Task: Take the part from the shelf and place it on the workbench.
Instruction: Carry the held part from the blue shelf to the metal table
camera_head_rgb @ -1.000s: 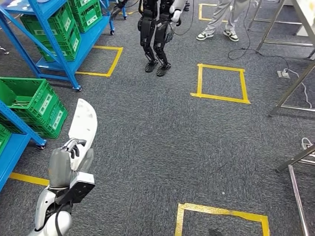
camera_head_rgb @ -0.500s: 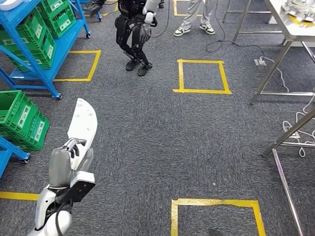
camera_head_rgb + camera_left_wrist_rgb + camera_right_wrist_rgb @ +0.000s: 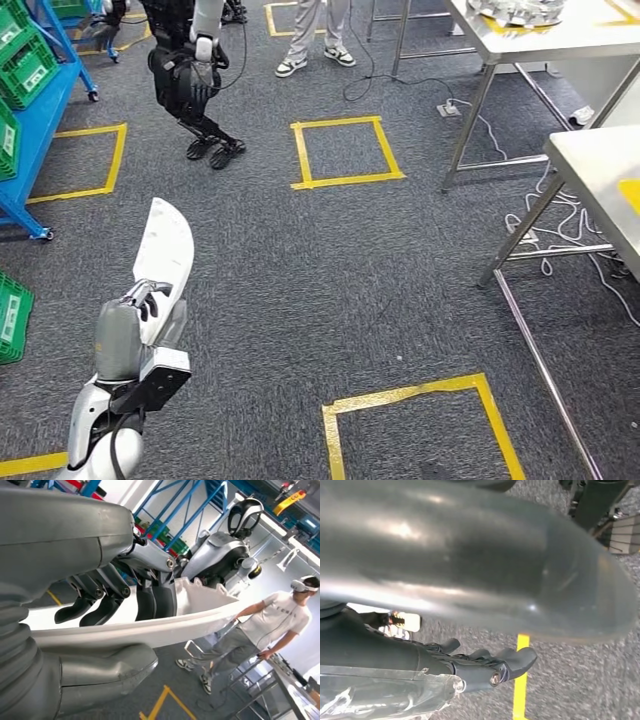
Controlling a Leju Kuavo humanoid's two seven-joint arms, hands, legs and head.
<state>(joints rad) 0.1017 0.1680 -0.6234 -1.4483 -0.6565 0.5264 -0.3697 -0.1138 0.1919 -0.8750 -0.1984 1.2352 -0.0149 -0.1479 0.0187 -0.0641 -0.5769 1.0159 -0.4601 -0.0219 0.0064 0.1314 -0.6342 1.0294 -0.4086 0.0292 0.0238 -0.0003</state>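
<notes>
A long white curved part (image 3: 164, 252) stands up from my left hand (image 3: 130, 325) at the lower left of the head view, above the grey carpet. In the left wrist view the dark fingers (image 3: 154, 600) lie over the part (image 3: 151, 632) and the thick thumb presses it from the other side. The grey workbench (image 3: 596, 170) comes in at the right edge, well away from the part. My right hand (image 3: 486, 667) hangs over the carpet, its fingers stretched out and holding nothing.
A second table (image 3: 573, 35) with metal pieces stands at the back right, cables on the floor under it. Another robot (image 3: 189, 70) and a person's legs (image 3: 317, 30) are ahead. The blue shelf (image 3: 30, 110) with green crates (image 3: 11, 315) is at left. Yellow floor squares (image 3: 343, 150) mark the carpet.
The camera has turned right: the shelf and crates slid off to the left and the tables came in at the right. My left hand still holds the part the same way.
</notes>
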